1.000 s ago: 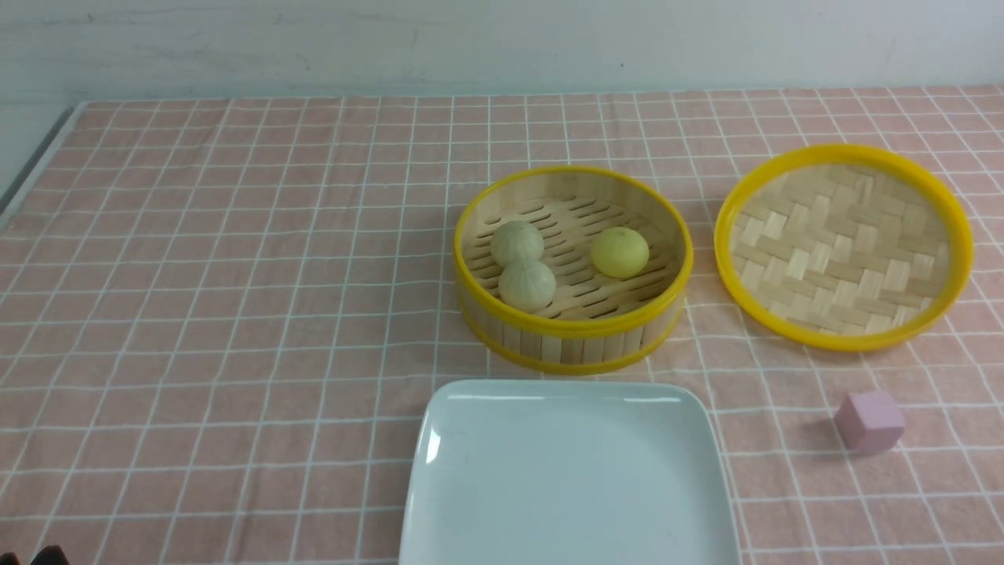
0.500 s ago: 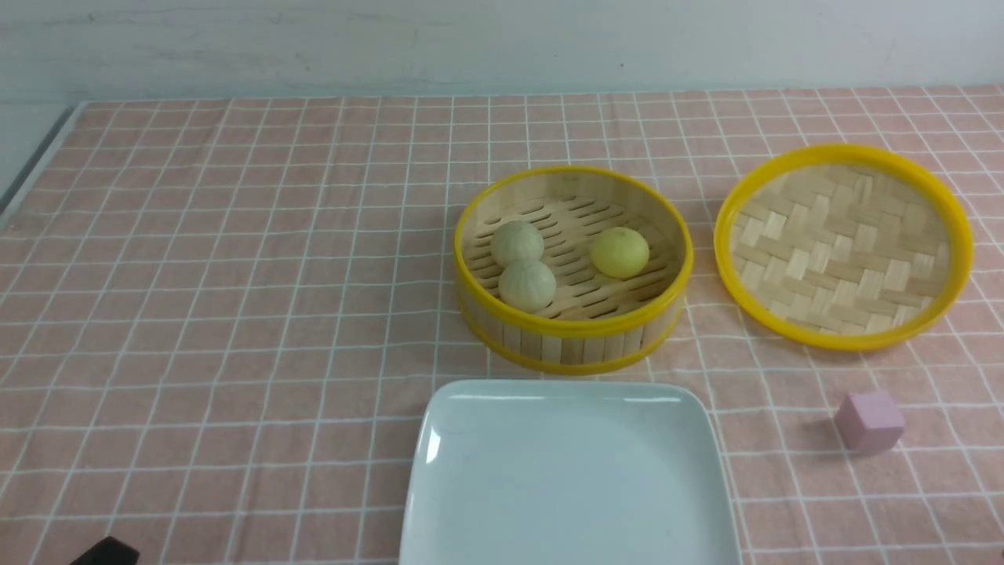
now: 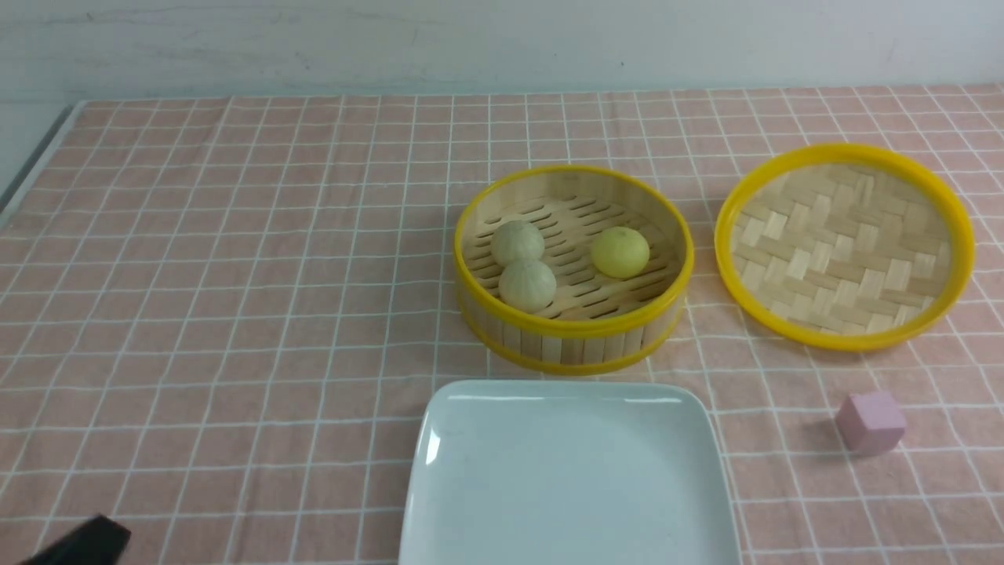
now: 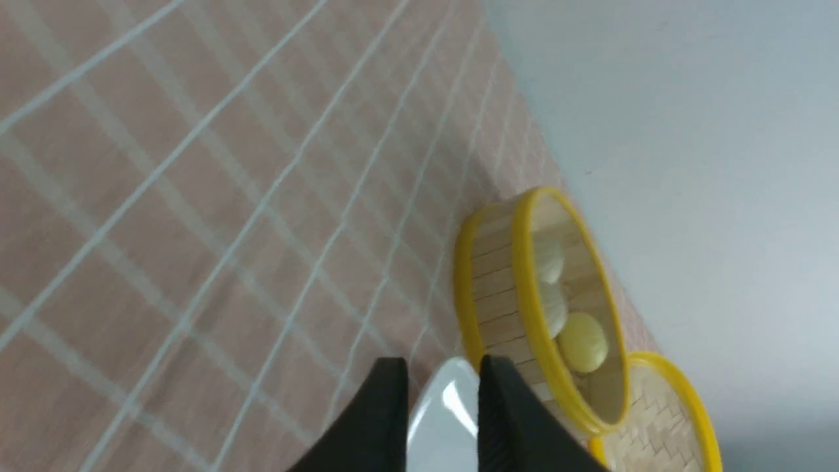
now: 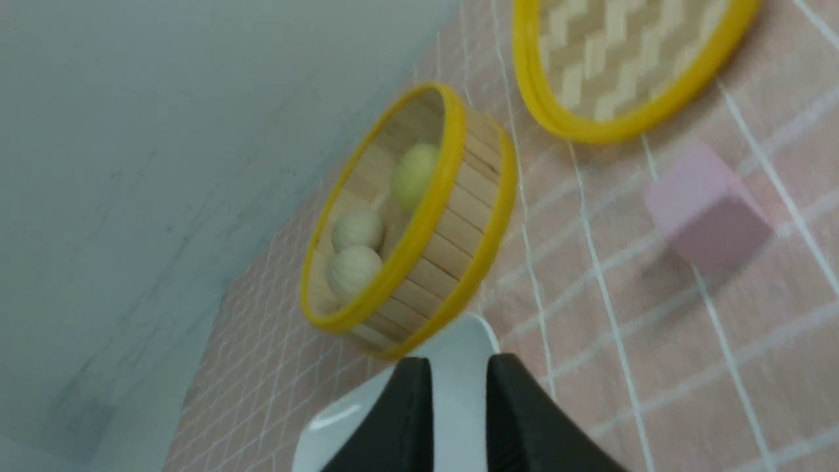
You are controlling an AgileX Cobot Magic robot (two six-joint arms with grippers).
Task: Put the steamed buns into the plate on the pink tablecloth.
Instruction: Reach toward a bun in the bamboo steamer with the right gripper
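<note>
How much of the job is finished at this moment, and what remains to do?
Done: the lid is off, lying beside the steamer. In hand: nothing; the left gripper and right gripper have parted, empty jaws, away from the steamer. Left: the far grey bun, near grey bun and yellow bun all sit in the steamer and the plate is bare, so all three moves remain.

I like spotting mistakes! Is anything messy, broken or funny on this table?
Nothing is spilled or broken. The only odd one is a small pink cube sitting alone on the pink tablecloth, near the steamer lid; it isn't food or dishware.
</note>
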